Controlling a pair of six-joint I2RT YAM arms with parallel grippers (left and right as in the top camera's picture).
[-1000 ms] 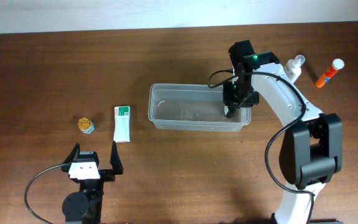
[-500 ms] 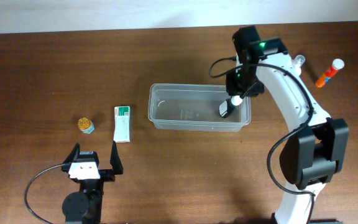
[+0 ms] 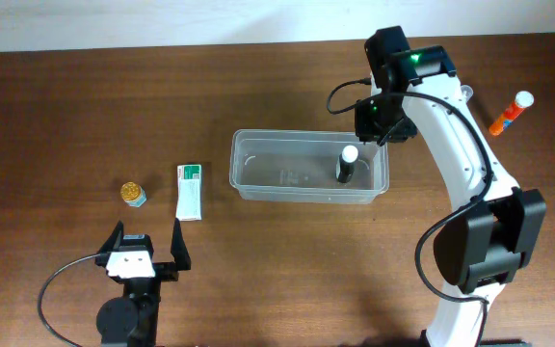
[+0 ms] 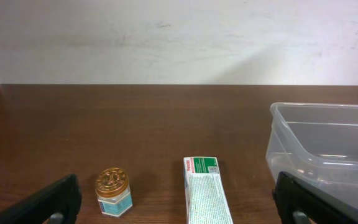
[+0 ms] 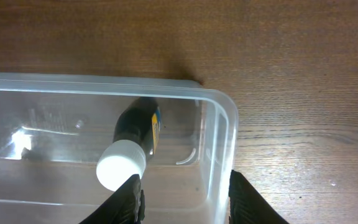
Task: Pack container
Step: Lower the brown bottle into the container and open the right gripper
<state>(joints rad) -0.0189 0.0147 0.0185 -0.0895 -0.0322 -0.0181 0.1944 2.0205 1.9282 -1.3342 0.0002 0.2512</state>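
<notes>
1. The clear container (image 3: 268, 162) sits mid-table. It holds one dark, white-capped bottle (image 3: 346, 165) at its right end, apparently upright.
2. The right gripper (image 5: 184, 200) hovers above that end, fingers parted and empty. The left gripper (image 3: 147, 244) gapes wide, holding nothing.
3. A second ago the right gripper was down inside the tub; the bottle then leaned.

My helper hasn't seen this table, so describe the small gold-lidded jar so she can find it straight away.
Start at the clear rectangular plastic tub in the middle of the brown wooden table. To its left lies a flat white-and-green carton, and beyond that stands the small round jar. Its gold lid and pale blue body set it apart.
</notes>
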